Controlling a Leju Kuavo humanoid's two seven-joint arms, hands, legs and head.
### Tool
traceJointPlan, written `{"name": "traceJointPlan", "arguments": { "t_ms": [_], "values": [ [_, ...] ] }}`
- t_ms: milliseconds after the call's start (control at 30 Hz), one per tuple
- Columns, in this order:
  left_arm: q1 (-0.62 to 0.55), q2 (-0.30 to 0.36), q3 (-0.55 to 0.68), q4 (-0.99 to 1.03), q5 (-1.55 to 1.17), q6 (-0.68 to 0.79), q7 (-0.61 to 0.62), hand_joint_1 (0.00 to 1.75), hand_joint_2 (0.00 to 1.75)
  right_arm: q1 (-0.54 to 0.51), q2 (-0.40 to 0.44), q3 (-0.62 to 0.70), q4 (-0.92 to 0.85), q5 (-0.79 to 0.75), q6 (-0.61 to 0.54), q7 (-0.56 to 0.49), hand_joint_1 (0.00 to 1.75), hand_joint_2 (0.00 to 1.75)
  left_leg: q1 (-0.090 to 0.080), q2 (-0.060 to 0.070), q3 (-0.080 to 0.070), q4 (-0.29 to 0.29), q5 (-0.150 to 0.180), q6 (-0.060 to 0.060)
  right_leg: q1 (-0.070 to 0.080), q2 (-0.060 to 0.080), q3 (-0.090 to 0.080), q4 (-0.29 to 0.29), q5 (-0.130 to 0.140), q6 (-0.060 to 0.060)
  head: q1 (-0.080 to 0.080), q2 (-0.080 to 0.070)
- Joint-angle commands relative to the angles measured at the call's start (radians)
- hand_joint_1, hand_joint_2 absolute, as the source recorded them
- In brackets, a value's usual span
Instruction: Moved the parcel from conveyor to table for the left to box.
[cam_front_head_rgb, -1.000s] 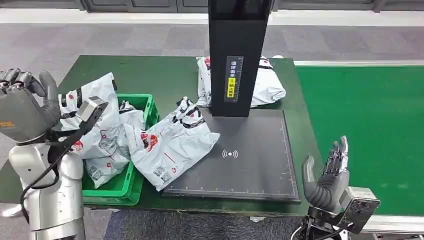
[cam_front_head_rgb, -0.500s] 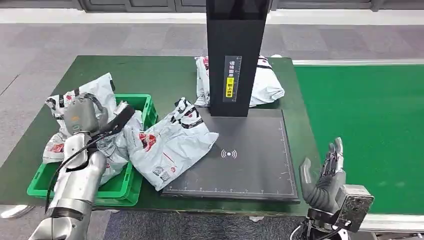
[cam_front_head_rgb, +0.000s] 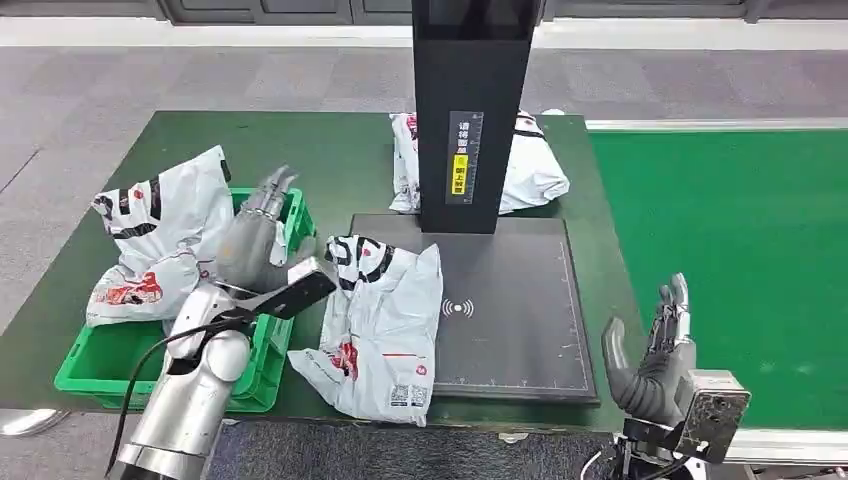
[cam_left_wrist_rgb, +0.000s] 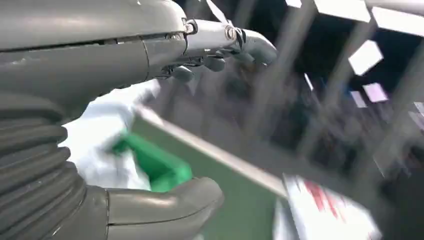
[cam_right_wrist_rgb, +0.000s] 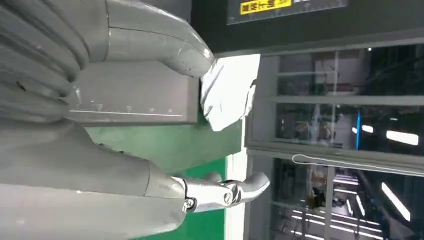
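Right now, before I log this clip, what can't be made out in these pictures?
- Parcel behind the black scanner column: in the head view its middle is hidden by the column; only its two ends show.
- Green crate: much of its inside is covered by a parcel and the left hand.
- Left wrist view: motion blur; print on the white parcel is unreadable.
- Label on the front parcel: too small to read.

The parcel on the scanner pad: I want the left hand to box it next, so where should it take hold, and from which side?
Probably the parcel's bunched upper end with the black print, coming from the crate side where the left hand hovers open. That end is crumpled and raised, giving the fingers something to close on; the rest lies flat.
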Motion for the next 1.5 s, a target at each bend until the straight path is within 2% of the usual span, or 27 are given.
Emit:
{"name": "traceJointPlan", "arguments": {
  "t_ms": [33, 100, 167, 233, 333, 400, 467, 633, 767, 867, 900, 1067, 1100, 1133, 1333, 1500],
  "values": [
    [-0.001, 0.005, 0.033, -0.069, 0.015, 0.133, 0.066, 0.00, 1.75, -0.001, 0.016, -0.045, 0.042, 0.016, -0.007, 0.007, 0.00, 1.75, 0.000, 0.000, 0.001, -0.001, 0.000, 0.001, 0.001, -0.001, 0.001, -0.001, 0.000, 0.000, 0.000, 0.000],
    [0.002, 0.015, 0.021, -0.079, -0.007, 0.129, 0.067, 0.00, 1.75, -0.012, 0.006, -0.036, 0.057, 0.021, -0.003, 0.008, 0.00, 1.75, 0.001, 0.001, 0.002, -0.001, 0.000, 0.001, 0.002, 0.000, 0.003, -0.003, 0.001, 0.000, 0.000, 0.000],
    [0.017, 0.060, -0.080, -0.085, -0.063, -0.036, 0.034, 0.00, 1.75, -0.049, -0.012, -0.032, 0.094, 0.017, 0.014, 0.012, 0.00, 1.75, 0.001, 0.001, 0.003, -0.003, 0.000, 0.001, 0.002, 0.000, 0.004, -0.004, 0.001, 0.001, 0.000, 0.000],
    [0.026, 0.052, -0.091, -0.077, -0.071, -0.031, 0.036, 0.00, 1.75, -0.061, -0.012, -0.036, 0.108, 0.015, 0.017, 0.012, 0.00, 1.75, 0.001, 0.002, 0.003, -0.002, 0.000, 0.001, 0.003, 0.001, 0.003, -0.004, 0.001, 0.001, 0.000, 0.000],
    [0.010, 0.081, -0.234, 0.002, -0.205, -0.151, 0.038, 0.00, 1.75, -0.063, -0.011, -0.051, 0.108, 0.019, 0.041, 0.010, 0.00, 1.75, 0.001, 0.000, 0.003, -0.003, 0.001, 0.001, 0.002, -0.001, 0.005, -0.005, 0.001, 0.001, 0.000, 0.000],
    [0.000, 0.080, -0.281, 0.052, -0.206, -0.193, 0.015, 0.00, 1.75, -0.059, -0.009, -0.059, 0.102, 0.026, 0.056, 0.012, 0.00, 1.75, 0.001, -0.002, 0.003, -0.004, 0.002, 0.001, 0.001, -0.002, 0.005, -0.005, 0.001, 0.001, 0.000, 0.000],
    [0.002, 0.080, -0.287, 0.059, -0.199, -0.200, 0.007, 0.00, 1.75, -0.057, -0.008, -0.061, 0.101, 0.027, 0.058, 0.012, 0.00, 1.75, 0.000, -0.004, 0.003, -0.004, 0.002, 0.001, 0.001, -0.005, 0.006, -0.005, 0.001, 0.001, 0.000, 0.000],
    [-0.001, 0.084, -0.284, 0.057, -0.196, -0.202, 0.003, 0.00, 1.75, -0.057, -0.007, -0.061, 0.100, 0.027, 0.058, 0.012, 0.00, 1.75, 0.000, 0.000, 0.003, -0.003, 0.000, 0.001, 0.001, -0.001, 0.004, -0.004, 0.001, 0.000, 0.000, 0.000],
    [-0.014, 0.111, -0.330, 0.074, -0.124, -0.331, -0.076, 0.00, 1.75, -0.052, -0.009, -0.073, 0.095, 0.027, 0.066, 0.014, 0.00, 1.75, 0.000, -0.001, 0.004, -0.004, 0.001, 0.001, 0.001, -0.002, 0.005, -0.005, 0.001, 0.000, 0.000, 0.000],
    [-0.036, 0.110, -0.345, 0.115, -0.125, -0.345, -0.078, 0.00, 1.75, -0.043, -0.008, -0.081, 0.084, 0.024, 0.066, 0.015, 0.00, 1.75, 0.000, -0.003, 0.003, -0.003, 0.001, 0.001, 0.002, -0.004, 0.005, -0.005, 0.001, 0.000, 0.000, 0.000],
    [-0.055, 0.111, -0.360, 0.152, -0.132, -0.389, -0.057, 0.00, 1.75, -0.041, -0.005, -0.086, 0.079, 0.024, 0.066, 0.016, 0.00, 1.75, 0.000, -0.003, 0.003, -0.003, 0.001, 0.001, 0.002, -0.004, 0.005, -0.005, 0.001, 0.001, 0.000, 0.000],
    [-0.149, 0.071, -0.429, 0.388, -0.204, -0.419, -0.008, 0.00, 1.75, -0.020, 0.006, -0.091, 0.057, 0.033, 0.062, 0.023, 0.00, 1.75, -0.001, -0.006, 0.002, -0.002, 0.002, 0.001, 0.001, -0.006, 0.004, -0.003, 0.000, 0.001, 0.000, 0.000],
    [-0.178, 0.055, -0.453, 0.471, -0.207, -0.417, -0.023, 1.52, 1.75, -0.024, 0.005, -0.088, 0.061, 0.034, 0.063, 0.025, 0.00, 1.75, 0.000, -0.006, 0.002, -0.003, 0.002, 0.001, 0.001, -0.007, 0.004, -0.003, 0.000, 0.001, 0.000, 0.000],
    [-0.192, 0.044, -0.467, 0.515, -0.207, -0.415, -0.035, 1.75, 1.75, -0.027, 0.005, -0.085, 0.064, 0.035, 0.064, 0.027, 0.00, 1.75, 0.000, -0.005, 0.002, -0.003, 0.002, 0.001, 0.002, -0.006, 0.005, -0.004, 0.001, 0.001, 0.000, 0.000],
    [-0.214, 0.010, -0.522, 0.607, -0.205, -0.410, -0.061, 1.75, 1.75, -0.033, 0.007, -0.079, 0.070, 0.037, 0.054, 0.032, 0.00, 1.75, 0.000, -0.002, 0.003, -0.003, 0.001, 0.001, 0.001, -0.003, 0.005, -0.004, 0.001, 0.001, 0.000, 0.000],
    [-0.253, -0.017, -0.585, 0.693, -0.259, -0.405, -0.010, 1.75, 1.75, -0.033, 0.008, -0.080, 0.068, 0.039, 0.046, 0.033, 0.00, 1.75, -0.001, -0.003, 0.005, -0.002, 0.001, 0.001, 0.001, -0.004, 0.007, -0.003, 0.000, 0.001, 0.000, 0.000]
  ]
}}
